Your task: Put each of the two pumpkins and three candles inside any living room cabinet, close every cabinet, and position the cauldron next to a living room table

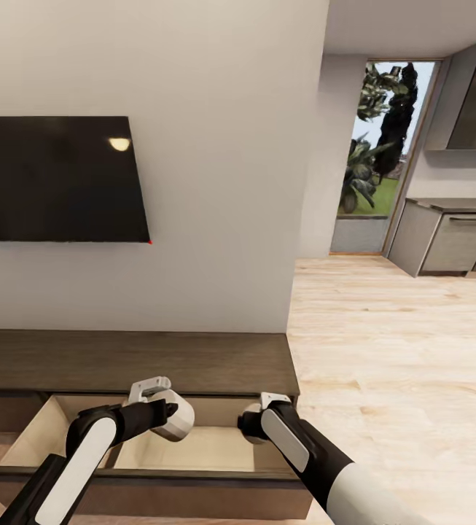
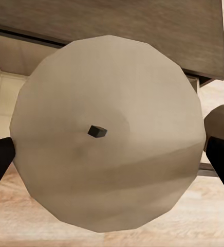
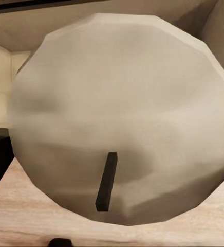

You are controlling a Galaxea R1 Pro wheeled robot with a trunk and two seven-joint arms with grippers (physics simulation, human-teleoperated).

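While both arms reach over the pulled-out drawer (image 1: 216,448) of the dark-brown wooden cabinet (image 1: 135,361), each gripper pinches a beige faceted candle: the left gripper (image 2: 109,154) clamps one candle (image 2: 107,134), the right gripper (image 3: 117,170) another candle (image 3: 122,113). Behind, a black screen (image 1: 59,179) hangs on a plain wall; pale plank floor (image 1: 391,350) runs to grey kitchen units (image 1: 449,240).

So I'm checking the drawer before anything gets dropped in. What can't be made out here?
- Drawer floor, head view: both arms cover much of it.
- Drawer, left wrist view: the candle hides much of it.
- Right wrist view: the other candle blocks the drawer behind it.
- Cabinet left end, head view: cut off by the edge.
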